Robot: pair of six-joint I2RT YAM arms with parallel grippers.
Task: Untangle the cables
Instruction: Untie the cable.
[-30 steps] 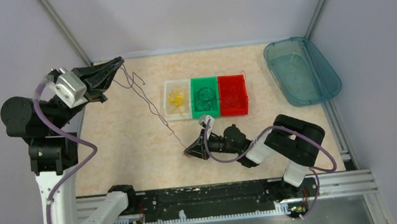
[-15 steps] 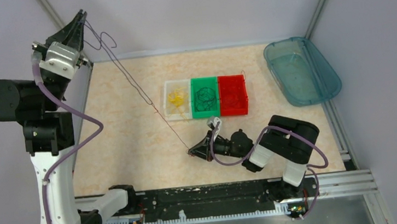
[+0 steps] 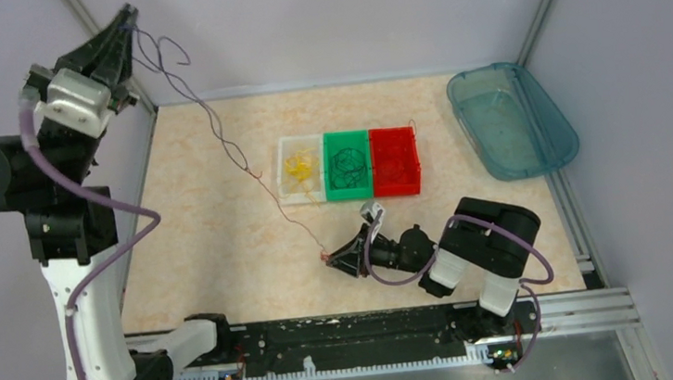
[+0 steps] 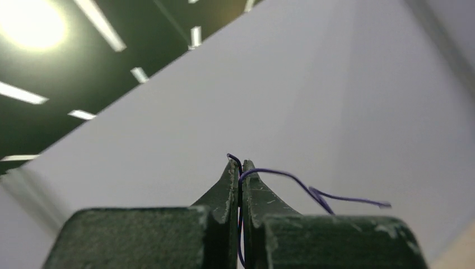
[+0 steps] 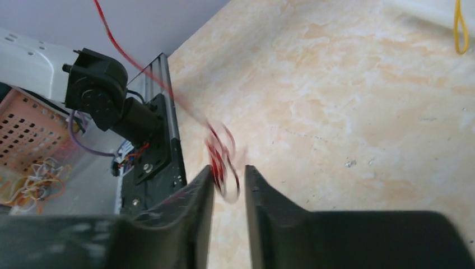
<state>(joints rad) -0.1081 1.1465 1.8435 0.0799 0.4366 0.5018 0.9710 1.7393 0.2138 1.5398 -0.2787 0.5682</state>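
My left gripper (image 3: 127, 10) is raised high at the back left corner, shut on a thin dark purple cable (image 3: 215, 127). In the left wrist view that purple cable (image 4: 291, 178) runs down between the closed jaws of the left gripper (image 4: 240, 163) and curls off to the right. It slopes down across the table and joins a red cable (image 3: 294, 217). The red cable ends at my right gripper (image 3: 327, 260), which hovers low over the table. Up close, the right gripper (image 5: 228, 171) has its jaws slightly apart, with the blurred red cable coil (image 5: 221, 154) loose at the tips.
Three small bins sit mid-table: a clear one with yellow wires (image 3: 301, 167), a green one with dark wires (image 3: 346, 166), a red one (image 3: 394, 161). A blue tub (image 3: 512, 119) lies at the back right. A black rail (image 3: 346, 331) runs along the near edge.
The left arm has swung up and left, pulling the purple and red cables into a long line. The right jaws have parted a little around the red coil.
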